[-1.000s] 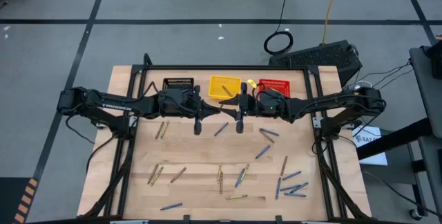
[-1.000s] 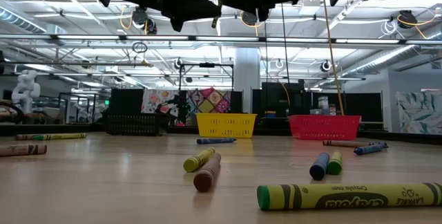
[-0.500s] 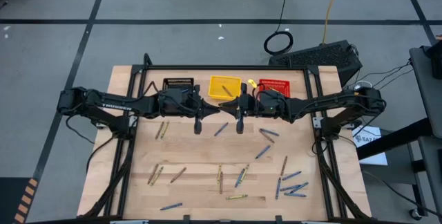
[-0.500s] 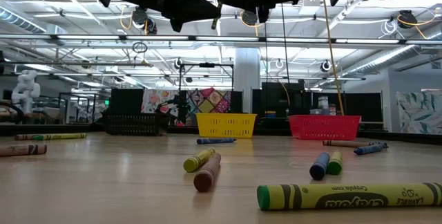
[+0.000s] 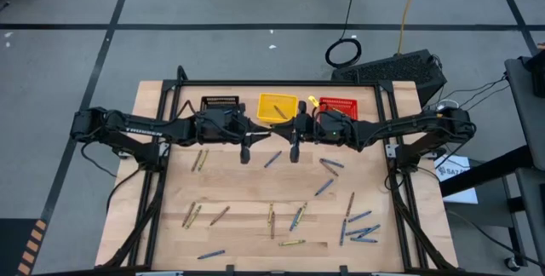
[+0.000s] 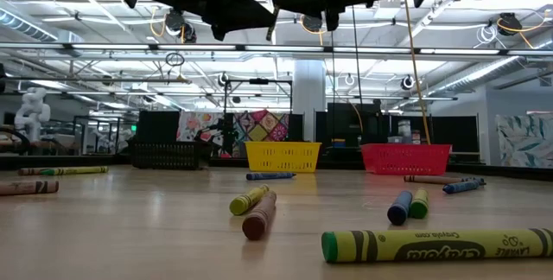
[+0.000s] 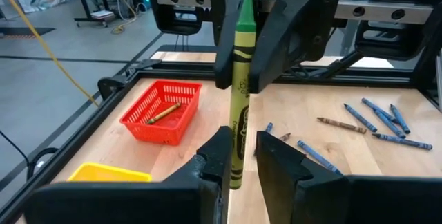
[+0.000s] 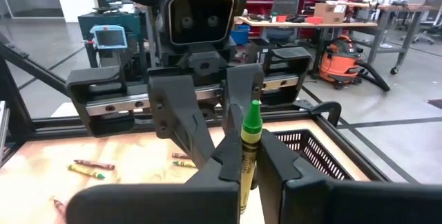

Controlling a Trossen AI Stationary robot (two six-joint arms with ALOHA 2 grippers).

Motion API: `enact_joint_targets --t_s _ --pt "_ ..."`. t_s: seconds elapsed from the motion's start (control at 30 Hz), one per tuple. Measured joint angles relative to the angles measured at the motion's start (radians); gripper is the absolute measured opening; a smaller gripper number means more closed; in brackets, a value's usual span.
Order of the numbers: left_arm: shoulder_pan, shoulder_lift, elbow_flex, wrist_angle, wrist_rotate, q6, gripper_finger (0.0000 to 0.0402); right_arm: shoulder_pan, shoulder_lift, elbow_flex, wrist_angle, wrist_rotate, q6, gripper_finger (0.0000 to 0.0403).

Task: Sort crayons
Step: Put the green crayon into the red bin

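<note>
While both arms hang level over the back of the table, I see one green-yellow crayon (image 7: 240, 106) passing between them.
Nearest me, most crayons (image 5: 294, 218) lie loose on the wood, so I judge sorting barely begun; farther back, the yellow basket (image 5: 266, 101) and red basket (image 5: 345, 103) each hold one, the black basket (image 5: 220, 103) none that I can see. My right claw (image 8: 243, 156) is clamped on the crayon; my left claw (image 7: 238, 156) has slackened, fingers just beside it, both facing tip to tip.

Black basket (image 5: 220, 105), yellow basket (image 5: 277, 107), red basket (image 5: 340, 106)
</note>
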Motion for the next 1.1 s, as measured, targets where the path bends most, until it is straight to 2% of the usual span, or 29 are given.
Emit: enact_joint_targets --t_s 0.13,0.37,0.83,1.1 --pt "0.0 0.0 0.0 -0.029 -0.002 0.0 0.0066 0.0 0.0 0.0 -0.014 0.012 0.001 0.0001" --pt "0.0 0.0 0.0 -0.169 -0.113 -0.001 0.0066 -0.02 0.0 0.0 -0.127 0.165 0.019 0.0001" --pt "0.0 0.0 0.0 -0.436 -0.126 -0.002 0.0066 -0.143 0.0 0.0 -0.318 0.162 0.087 0.0" --pt "0.0 0.0 0.0 -0.563 -0.126 -0.054 0.0066 -0.243 0.0 0.0 -0.47 0.161 0.155 0.0"
